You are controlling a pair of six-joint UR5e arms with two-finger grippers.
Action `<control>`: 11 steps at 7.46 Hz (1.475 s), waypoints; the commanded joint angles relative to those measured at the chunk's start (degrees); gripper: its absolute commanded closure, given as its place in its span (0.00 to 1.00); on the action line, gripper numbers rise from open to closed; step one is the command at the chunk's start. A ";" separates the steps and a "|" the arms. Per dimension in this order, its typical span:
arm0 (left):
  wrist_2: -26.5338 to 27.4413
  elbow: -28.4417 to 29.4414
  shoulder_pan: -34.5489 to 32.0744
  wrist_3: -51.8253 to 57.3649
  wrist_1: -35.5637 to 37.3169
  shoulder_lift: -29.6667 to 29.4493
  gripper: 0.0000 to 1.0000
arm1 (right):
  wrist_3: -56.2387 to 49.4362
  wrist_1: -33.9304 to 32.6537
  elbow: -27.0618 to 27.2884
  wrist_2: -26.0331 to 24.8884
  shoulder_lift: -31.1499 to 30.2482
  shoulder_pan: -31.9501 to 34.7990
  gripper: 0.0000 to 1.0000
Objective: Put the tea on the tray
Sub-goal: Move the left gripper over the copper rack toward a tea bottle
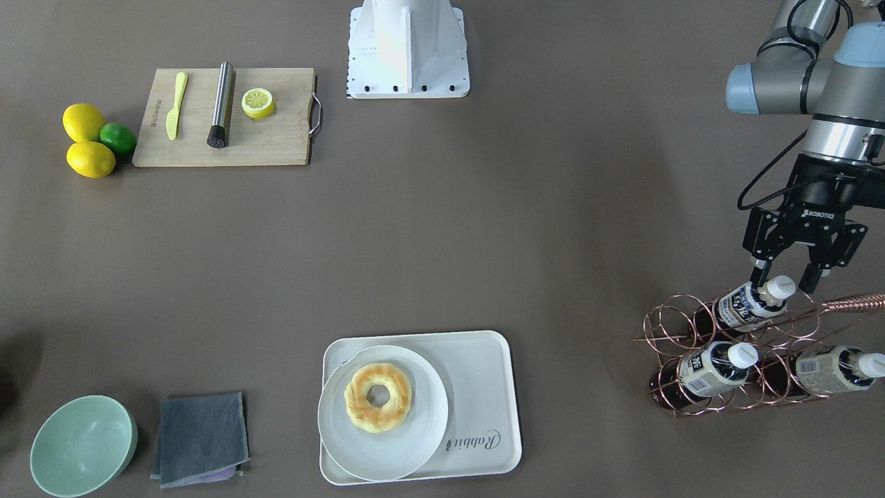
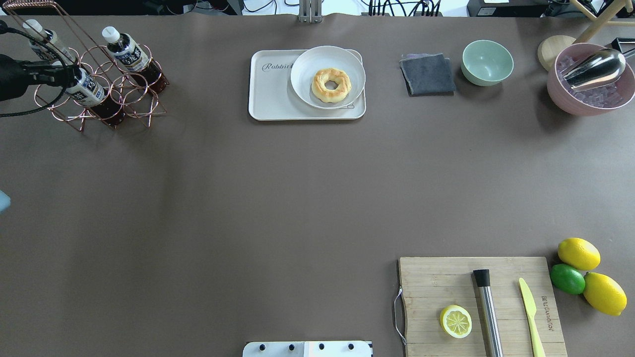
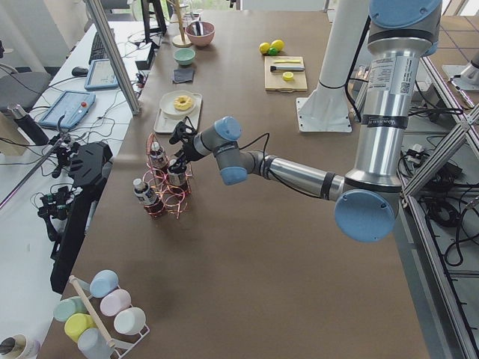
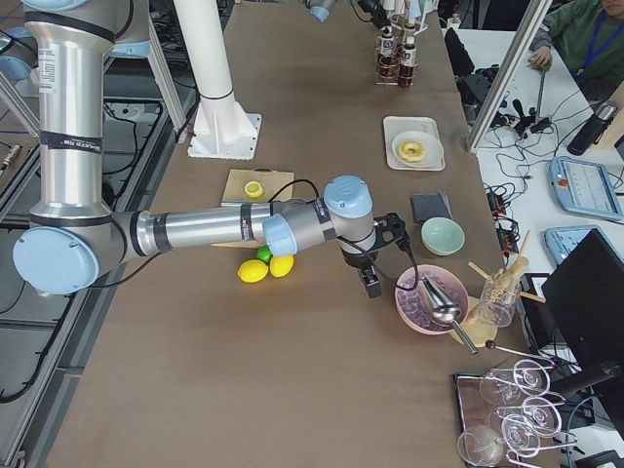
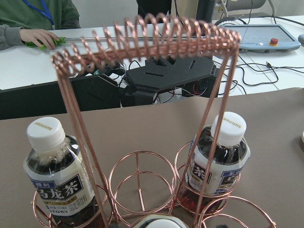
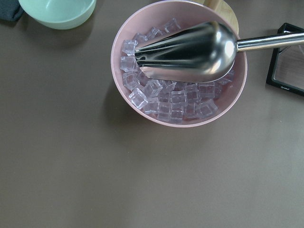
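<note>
From my station I see the left gripper (image 1: 783, 280) hanging over the copper wire rack (image 1: 681, 325) at the robot's left end of the table. Its jaws stand apart, one finger on either side of the white cap of the tea (image 1: 740, 306). The pads do not touch the cap yet. That bottle sits in a ring of the rack on the side nearer the robot. In the left wrist view only the top of its cap shows at the lower edge. Two matching bottles (image 1: 709, 370) (image 1: 830, 369) stand in the rack's far row. The tray (image 1: 477, 373) lies well apart from the rack, at the middle of the operators' edge of the table. A round white plate (image 1: 387, 449) covers the half of the tray that is towards the robot's right and carries a doughnut (image 1: 378, 396). The part of the tray with the script lettering is bare. The right gripper (image 4: 372, 283) hangs just beside a pink bowl (image 6: 243, 78) of ice cubes with a metal scoop (image 6: 190, 52) lying in it. That gripper's fingers are apart, though only the side camera catches them. A green bowl (image 1: 83, 446) and a folded grey cloth (image 1: 200, 436) sit along the same edge as the tray.
</note>
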 commanded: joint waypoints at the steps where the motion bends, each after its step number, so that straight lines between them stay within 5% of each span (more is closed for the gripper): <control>1: 0.37 0.11 0.25 0.51 -0.13 0.18 0.31 | 0.00 0.00 0.00 -0.04 0.09 0.04 0.00; 4: 0.37 0.29 0.25 0.69 -0.13 0.18 0.36 | 0.00 0.00 0.00 -0.04 0.09 0.04 0.00; 5: 0.37 0.29 0.25 0.61 -0.13 0.18 0.58 | 0.00 0.00 0.00 -0.04 0.09 0.04 0.00; 6: 0.29 -0.15 0.25 0.52 -0.48 0.26 1.00 | 0.00 0.00 0.00 -0.04 0.09 0.04 0.00; 11: -4.17 -5.42 -5.79 0.87 0.13 0.71 1.00 | 0.00 0.00 0.18 0.04 0.00 0.04 0.00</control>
